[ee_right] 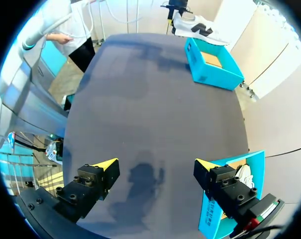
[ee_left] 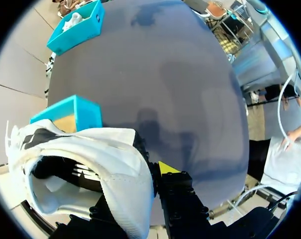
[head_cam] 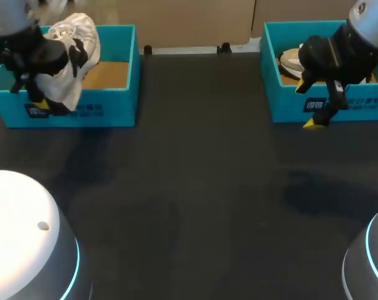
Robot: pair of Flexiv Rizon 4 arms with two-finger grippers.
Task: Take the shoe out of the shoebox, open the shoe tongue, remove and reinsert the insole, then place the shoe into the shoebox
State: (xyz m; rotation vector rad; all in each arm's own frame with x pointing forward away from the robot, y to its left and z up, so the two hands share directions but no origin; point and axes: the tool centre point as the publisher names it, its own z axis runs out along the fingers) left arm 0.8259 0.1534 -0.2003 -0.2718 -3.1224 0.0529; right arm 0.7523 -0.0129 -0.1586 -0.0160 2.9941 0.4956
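A white shoe (head_cam: pixel 73 53) with dark markings hangs above the left teal shoebox (head_cam: pixel 110 106), toe up toward the back. My left gripper (head_cam: pixel 46 103) is shut on the shoe's lower end, over the box's front wall. In the left wrist view the white shoe (ee_left: pixel 90 159) fills the space ahead of my left gripper (ee_left: pixel 152 172). Only one yellow fingertip (ee_left: pixel 166 167) shows there; the shoe hides the other. Past the shoe, the teal shoebox (ee_left: pixel 75 113) shows its brown floor. My right gripper (head_cam: pixel 308 106) (ee_right: pixel 154 164) hangs open and empty over the front wall of the right box.
A second teal shoebox (head_cam: pixel 338 103) (ee_right: pixel 225 199) at the back right holds another pale shoe (head_cam: pixel 292 61). The dark tabletop (head_cam: pixel 195 187) spreads between and in front of the two boxes. Two rounded white robot bases (head_cam: pixel 20 231) sit at the near corners.
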